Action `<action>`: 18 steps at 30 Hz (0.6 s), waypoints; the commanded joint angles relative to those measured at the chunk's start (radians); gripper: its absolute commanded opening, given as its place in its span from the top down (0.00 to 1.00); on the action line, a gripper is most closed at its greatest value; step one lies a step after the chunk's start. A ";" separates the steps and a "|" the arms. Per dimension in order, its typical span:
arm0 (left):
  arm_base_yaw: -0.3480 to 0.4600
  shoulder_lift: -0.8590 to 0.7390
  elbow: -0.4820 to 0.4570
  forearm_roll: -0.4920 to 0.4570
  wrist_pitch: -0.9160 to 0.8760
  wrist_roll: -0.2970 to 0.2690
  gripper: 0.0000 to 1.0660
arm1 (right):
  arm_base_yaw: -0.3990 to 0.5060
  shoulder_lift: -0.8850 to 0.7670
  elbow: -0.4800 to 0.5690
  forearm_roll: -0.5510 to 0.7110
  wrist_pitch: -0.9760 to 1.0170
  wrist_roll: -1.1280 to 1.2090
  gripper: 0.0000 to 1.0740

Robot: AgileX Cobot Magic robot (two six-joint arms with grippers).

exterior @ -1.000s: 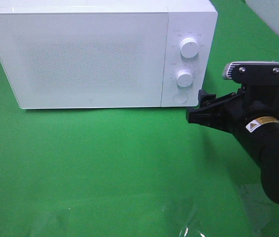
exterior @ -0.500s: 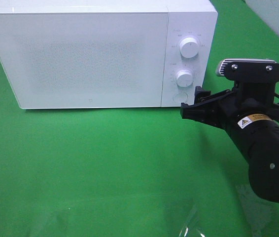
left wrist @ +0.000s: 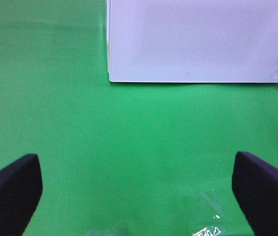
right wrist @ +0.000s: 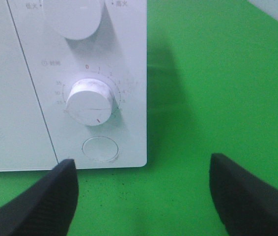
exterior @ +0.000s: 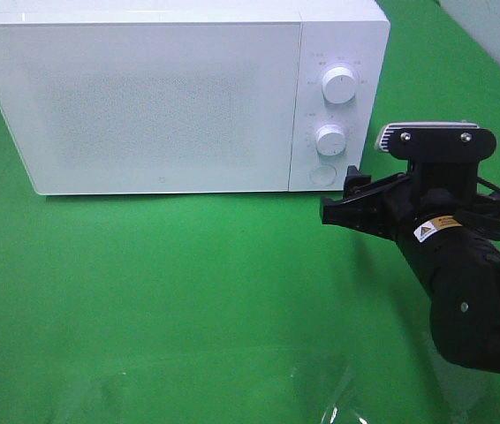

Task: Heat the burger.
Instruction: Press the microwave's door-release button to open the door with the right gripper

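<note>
The burger is out of view. The white microwave [exterior: 162, 97] stands at the back of the green cloth with its door shut; it also shows in the left wrist view [left wrist: 198, 39]. My right gripper [exterior: 340, 194] is open and empty. It hovers just in front of the control panel's lower right corner. In the right wrist view the right gripper [right wrist: 141, 196] faces the lower timer knob [right wrist: 91, 102] and the round button [right wrist: 99, 149]. My left gripper [left wrist: 139, 191] is open and empty, well back from the microwave. It does not show in the exterior high view.
A second, upper knob [exterior: 339, 85] sits above the timer knob [exterior: 330, 139]. A patch of shiny clear film [exterior: 329, 411] lies on the green cloth [exterior: 188, 291] near the front edge. A pale wall [exterior: 497, 26] stands at the back right.
My right arm has moved left and slightly down, bringing its open gripper closer to the microwave's control panel. The microwave has not moved.
</note>
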 commanded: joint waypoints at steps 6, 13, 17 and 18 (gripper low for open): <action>0.002 -0.015 0.004 -0.010 -0.006 -0.001 0.09 | 0.002 -0.002 -0.008 -0.006 -0.018 0.156 0.42; 0.002 -0.015 0.004 -0.010 -0.006 -0.001 0.09 | 0.002 -0.002 -0.008 -0.007 -0.017 0.534 0.70; 0.002 -0.015 0.004 -0.010 -0.006 -0.001 0.09 | 0.002 -0.002 -0.008 -0.038 -0.016 0.913 0.89; 0.002 -0.015 0.004 -0.010 -0.006 -0.001 0.09 | 0.002 -0.002 -0.008 -0.038 -0.016 0.913 0.89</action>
